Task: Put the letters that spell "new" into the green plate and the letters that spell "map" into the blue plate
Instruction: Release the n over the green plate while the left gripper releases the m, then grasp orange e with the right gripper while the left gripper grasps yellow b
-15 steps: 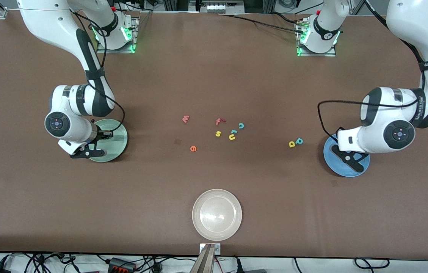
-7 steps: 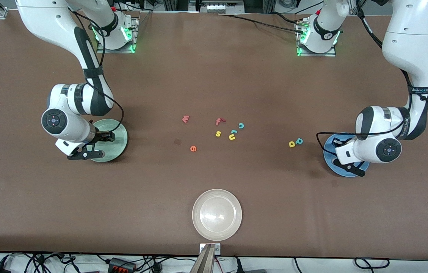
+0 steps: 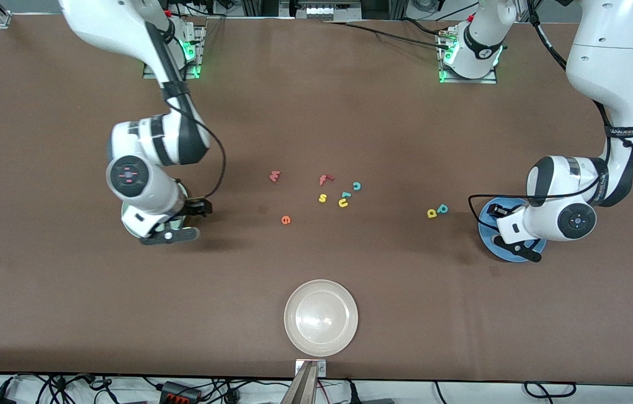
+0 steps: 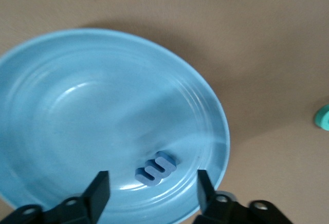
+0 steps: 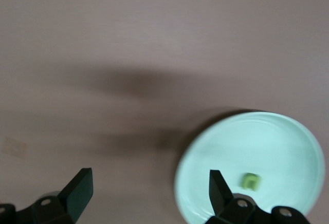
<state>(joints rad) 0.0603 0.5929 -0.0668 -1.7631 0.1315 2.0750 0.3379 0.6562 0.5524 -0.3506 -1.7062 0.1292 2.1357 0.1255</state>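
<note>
We see the left pincer [image 4: 151, 193] spread apart over the blue plate [image 4: 61, 106] at middle right of the front view, the blue m [image 4: 156, 168] lying flat inside, seemingly just dropped there. The right pincer [image 5: 146, 193] is also apart and empty, at the edge of the green plate [image 5: 277, 142] at middle left, where the green n [image 5: 250, 181] rests. Mid-frame on the bench [image 3: 316, 112] wait the pinkish-red w [image 3: 275, 176], orange e [image 3: 286, 220], yellow a [image 3: 431, 213] and teal p [image 3: 443, 209], tiny foam shapes.

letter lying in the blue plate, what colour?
Blue m, darker than the blue plate. Left wrist view shows it best.
</note>
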